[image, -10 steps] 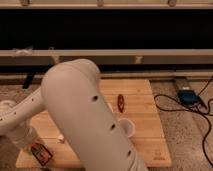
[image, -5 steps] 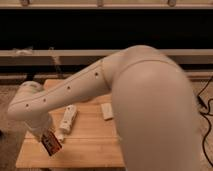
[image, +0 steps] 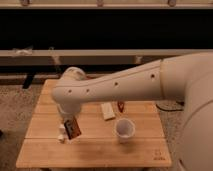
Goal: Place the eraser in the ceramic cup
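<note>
Jaws closed on eraser [image: 73, 128]: block tilted, gripped at gripper [image: 68, 121] tip, lower end poking out below. Gripper hangs over near-left part of wooden table [image: 95, 150]. Ceramic cup [image: 124, 130] upright to right of eraser, clearly apart, at about same depth, mouth open upward. Pale beige block [image: 107, 111] lies just beyond cup, toward far side; small red object [image: 120, 106] just beside it on right. Big white arm [image: 115, 85] reaches in from right across table's far half.
</note>
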You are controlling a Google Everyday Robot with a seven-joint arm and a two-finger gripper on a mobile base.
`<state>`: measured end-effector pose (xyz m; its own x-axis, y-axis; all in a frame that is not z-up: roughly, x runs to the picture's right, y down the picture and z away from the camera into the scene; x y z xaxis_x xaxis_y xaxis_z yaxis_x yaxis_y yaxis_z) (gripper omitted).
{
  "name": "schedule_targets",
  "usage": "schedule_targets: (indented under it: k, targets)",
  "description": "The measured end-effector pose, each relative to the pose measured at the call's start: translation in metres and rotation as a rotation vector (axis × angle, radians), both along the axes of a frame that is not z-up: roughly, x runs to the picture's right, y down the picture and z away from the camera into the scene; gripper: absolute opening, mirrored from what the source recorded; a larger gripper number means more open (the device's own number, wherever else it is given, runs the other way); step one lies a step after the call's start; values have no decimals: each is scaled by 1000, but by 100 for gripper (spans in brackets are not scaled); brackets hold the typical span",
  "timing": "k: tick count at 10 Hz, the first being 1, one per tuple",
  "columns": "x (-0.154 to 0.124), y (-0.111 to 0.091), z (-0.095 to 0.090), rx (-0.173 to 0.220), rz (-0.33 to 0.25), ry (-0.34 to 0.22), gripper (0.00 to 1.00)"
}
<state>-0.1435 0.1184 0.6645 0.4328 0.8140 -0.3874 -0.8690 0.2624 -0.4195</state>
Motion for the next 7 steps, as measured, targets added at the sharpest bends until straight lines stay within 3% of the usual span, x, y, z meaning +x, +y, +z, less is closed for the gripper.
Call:
schedule_targets:
  k: [2, 6, 7]
  targets:
    - [57, -25, 13, 18, 106, 40, 0]
    - [145, -47, 24, 37, 313, 107, 0]
    - [156, -48, 25, 42, 343, 118, 0]
